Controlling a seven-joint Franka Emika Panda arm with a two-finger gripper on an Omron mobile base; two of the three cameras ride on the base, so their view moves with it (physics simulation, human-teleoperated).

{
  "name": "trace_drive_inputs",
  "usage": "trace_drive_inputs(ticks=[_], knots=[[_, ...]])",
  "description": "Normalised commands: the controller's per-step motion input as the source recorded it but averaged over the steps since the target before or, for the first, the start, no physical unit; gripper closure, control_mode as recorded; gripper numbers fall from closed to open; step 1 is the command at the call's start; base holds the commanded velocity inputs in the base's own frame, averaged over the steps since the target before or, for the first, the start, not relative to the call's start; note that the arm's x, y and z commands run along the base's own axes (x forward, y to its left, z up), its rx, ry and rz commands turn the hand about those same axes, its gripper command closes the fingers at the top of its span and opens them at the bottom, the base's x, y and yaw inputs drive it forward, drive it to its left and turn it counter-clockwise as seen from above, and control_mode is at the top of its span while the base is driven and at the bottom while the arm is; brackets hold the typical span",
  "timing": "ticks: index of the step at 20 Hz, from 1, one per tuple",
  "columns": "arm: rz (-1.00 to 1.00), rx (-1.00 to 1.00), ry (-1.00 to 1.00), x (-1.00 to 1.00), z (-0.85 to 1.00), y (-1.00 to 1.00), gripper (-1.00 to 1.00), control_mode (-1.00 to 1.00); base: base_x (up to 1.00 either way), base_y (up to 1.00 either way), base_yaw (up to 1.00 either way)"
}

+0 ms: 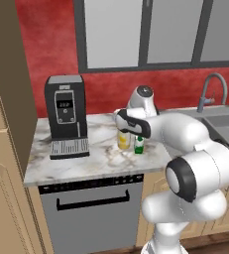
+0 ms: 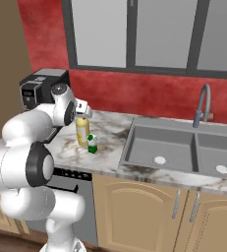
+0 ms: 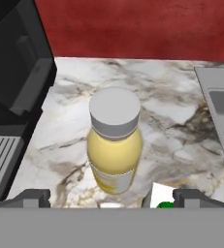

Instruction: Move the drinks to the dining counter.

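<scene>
Hovering over the yellow bottle (image 3: 114, 150), the gripper (image 3: 111, 197) is spread wide, nothing grasped. Rigid, smooth, likely slippery; the body below the white cap (image 3: 115, 113) is best gripped.

White arm bent forward, claw (image 3: 111, 197) wide open, angled down

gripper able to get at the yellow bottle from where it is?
Probably yes. The gripper hangs above the yellow bottle, jaws open wide to either side. The green-and-white carton stands close beside it and could get nudged.
</scene>
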Motion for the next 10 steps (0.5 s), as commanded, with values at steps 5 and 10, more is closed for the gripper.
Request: trace_drive_inputs(ticks=[5,10], knots=[[0.00,0.00,0.00,0.17,-0.01,0.00,-1.00,-1.00,0.00,0.00,0.00],[0.00,0.00,0.00,0.19,-0.03,0.00,-1.00,-1.00,0.00,0.00,0.00]])
